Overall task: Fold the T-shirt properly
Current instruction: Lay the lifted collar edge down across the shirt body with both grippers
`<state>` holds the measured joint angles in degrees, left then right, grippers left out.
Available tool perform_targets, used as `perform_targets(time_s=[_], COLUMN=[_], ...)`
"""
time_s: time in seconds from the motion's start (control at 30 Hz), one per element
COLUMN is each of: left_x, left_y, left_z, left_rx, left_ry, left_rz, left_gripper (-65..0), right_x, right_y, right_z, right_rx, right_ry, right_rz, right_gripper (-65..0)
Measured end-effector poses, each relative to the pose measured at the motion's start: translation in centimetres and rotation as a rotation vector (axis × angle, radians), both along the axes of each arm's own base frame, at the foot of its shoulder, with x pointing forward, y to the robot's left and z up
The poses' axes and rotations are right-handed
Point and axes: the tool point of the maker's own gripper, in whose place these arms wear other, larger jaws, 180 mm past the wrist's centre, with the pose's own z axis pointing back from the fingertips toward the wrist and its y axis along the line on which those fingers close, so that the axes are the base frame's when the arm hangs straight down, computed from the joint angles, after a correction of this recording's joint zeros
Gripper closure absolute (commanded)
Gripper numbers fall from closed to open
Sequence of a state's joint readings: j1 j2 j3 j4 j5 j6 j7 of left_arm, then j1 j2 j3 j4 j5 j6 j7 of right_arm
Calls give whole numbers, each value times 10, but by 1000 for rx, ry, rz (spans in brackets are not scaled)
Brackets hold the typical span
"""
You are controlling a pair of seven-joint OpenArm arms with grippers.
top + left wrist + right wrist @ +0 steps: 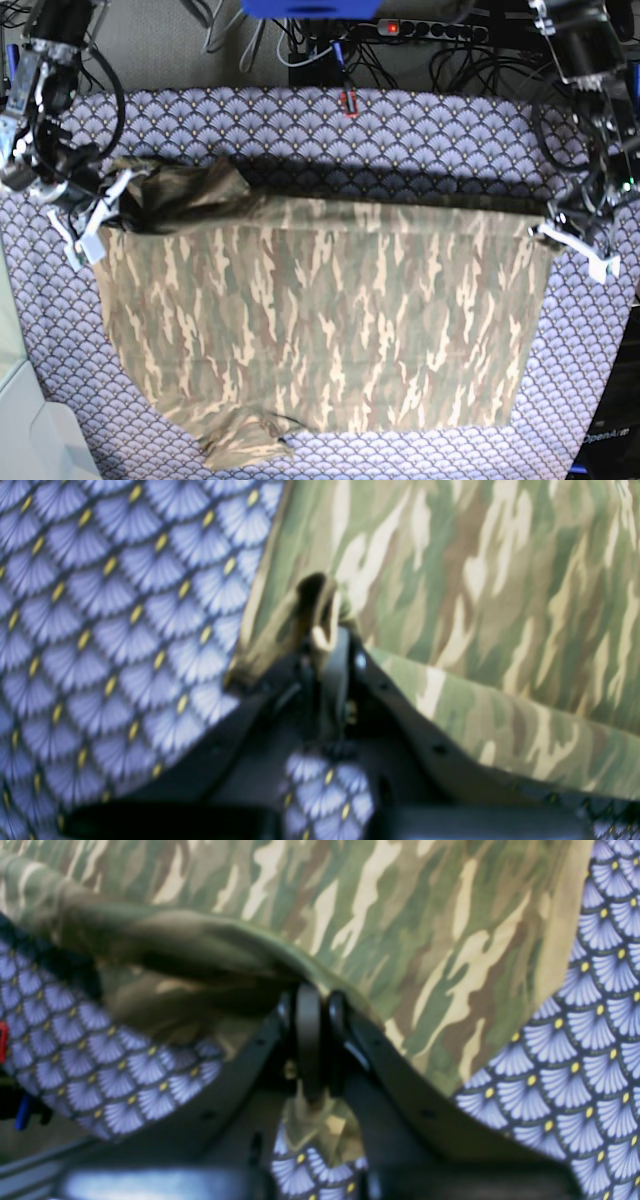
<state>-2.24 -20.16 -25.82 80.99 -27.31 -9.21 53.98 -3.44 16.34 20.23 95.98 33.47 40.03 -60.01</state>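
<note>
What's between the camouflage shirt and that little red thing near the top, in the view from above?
In the base view, only the purple scale-patterned cloth lies between the T-shirt and the red item.

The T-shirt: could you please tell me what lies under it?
The purple scale-patterned cloth shows around the camouflage T-shirt; whatever its middle covers is hidden.

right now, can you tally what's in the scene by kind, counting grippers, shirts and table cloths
Grippers: 2, the left gripper and the right gripper, both shut on the shirt
Camouflage T-shirts: 1
Scale-patterned table cloths: 1
Total: 4
</note>
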Motion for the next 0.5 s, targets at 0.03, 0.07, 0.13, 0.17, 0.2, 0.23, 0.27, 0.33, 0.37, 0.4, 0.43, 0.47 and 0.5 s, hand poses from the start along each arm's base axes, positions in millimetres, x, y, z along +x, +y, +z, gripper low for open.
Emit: perform_targets(time_s=[0.03,0.07,0.13,0.17,0.2,0.23,0.27,0.33,0.37,0.4,0.43,0.47,0.5], left_x=[7,13,19,21,22,24,28,39,43,47,50,52,53], left_y=[-1,-3,-5,-4,-2,0,4,5,3,0,-4,-7,-8], left_z=[1,2,3,3,3,4,8,17,19,21,22,22,22], left_rx=[0,-4,-10,-4,12,34,63,113,140,159,164,178,193], left_ry=[-4,-11,-12,-10,-2,3,1,-12,-10,-12,-15,-11,-6], left_rz=[-7,-11,-15,-14,-16,-14,-12,-33,-49,-63,-76,-87,-93], left_gripper=[-6,-6,-6,-6,-6,-6,-6,-6,-6,-6,-6,-6,-6], right_x=[5,11,24,28,33,36,40,48,51,55,60,64,66], right_y=[0,3,7,10,12,14,15,15,16,16,19,22,24], right_z=[-1,0,5,6,6,5,4,2,0,1,3,4,3], right_rx=[-4,-6,-4,0,5,8,15,8,1,-8,-5,0,1], right_ry=[5,2,-15,-18,-19,-14,-10,3,13,13,0,-10,-7], right_rz=[11,27,50,56,62,68,70,87,100,111,121,134,144], right_gripper=[0,0,0,0,0,0,0,0,0,0,0,0,0])
